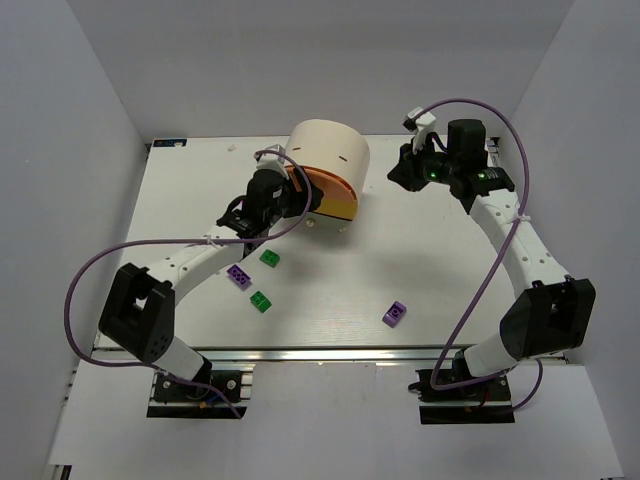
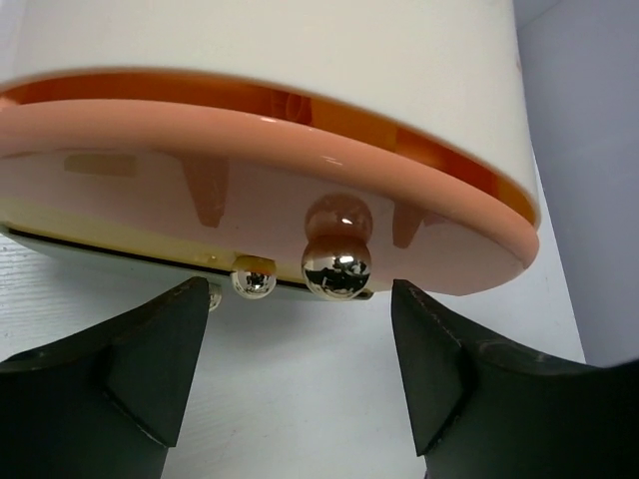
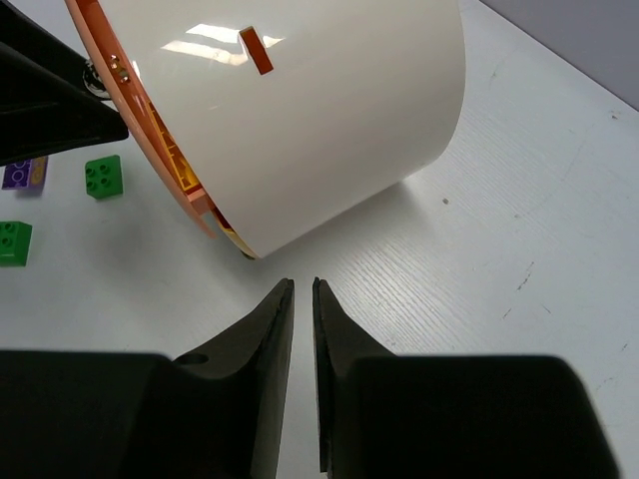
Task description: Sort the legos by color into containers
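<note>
Knob [image 2: 336, 265] of the orange drawer [image 2: 200, 190] sits dead ahead of the left gripper [image 2: 300, 299], just past its spread, empty fingertips, with the legos [image 1: 270, 258] lying behind its wrist; the right gripper [image 3: 304, 285], pressed nearly together, hangs farther off beside the drum [image 3: 329, 120].

No letters, numbers or brand marks can be read anywhere - the cream drum [image 1: 330, 150], its orange drawer [image 2: 250, 190] and the legos [image 1: 261, 301] show plain surfaces only.
</note>
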Tool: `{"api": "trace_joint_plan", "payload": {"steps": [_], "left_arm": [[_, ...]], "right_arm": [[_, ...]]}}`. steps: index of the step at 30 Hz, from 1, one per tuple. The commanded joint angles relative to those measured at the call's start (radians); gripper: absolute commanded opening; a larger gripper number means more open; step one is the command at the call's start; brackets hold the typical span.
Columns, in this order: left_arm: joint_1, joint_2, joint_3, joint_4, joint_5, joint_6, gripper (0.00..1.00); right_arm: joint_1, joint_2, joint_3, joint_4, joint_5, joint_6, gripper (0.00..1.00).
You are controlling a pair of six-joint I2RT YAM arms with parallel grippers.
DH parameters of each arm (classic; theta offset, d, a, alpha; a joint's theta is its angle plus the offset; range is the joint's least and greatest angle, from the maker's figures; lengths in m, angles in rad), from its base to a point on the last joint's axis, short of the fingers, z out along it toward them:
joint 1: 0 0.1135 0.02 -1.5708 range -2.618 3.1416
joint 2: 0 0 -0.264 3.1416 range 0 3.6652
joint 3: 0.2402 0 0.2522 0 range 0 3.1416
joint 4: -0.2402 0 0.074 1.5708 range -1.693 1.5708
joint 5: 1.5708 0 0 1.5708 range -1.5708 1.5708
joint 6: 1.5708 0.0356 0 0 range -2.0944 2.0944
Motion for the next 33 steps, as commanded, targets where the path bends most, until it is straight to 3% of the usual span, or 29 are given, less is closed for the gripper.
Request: {"api": "trace_joint_plan", "payload": {"steps": [1,13,17,23,33], "left_arm": [[0.011,0.017,0.024,-0.011,0.018,0.009,0.84],[0.029,0.123,0.158,-0.020,0.010,0.017,0.86],[0.029,0.077,0.085,0.025,0.039,0.029,0.81],[0.029,-0.035,-0.034,0.103,0.053,0.025,0.84],[0.038,0.017,-0.031,0.095,0.091,0.028,0.80]], "right_arm": [[-0.008,-0.024,0.002,0.029,-0.023,-0.006,0.19],[-0.020,-0.038,-0.013,0.022,-0.022,-0.014,0.19],[-0.019,-0.047,-0.026,0.027,-0.022,-0.017,0.19],[-0.023,-0.047,-0.038,0.030,-0.029,-0.020,0.19],[-0.025,-0.042,-0.030,0.029,-0.031,-0.020,0.19]]}}
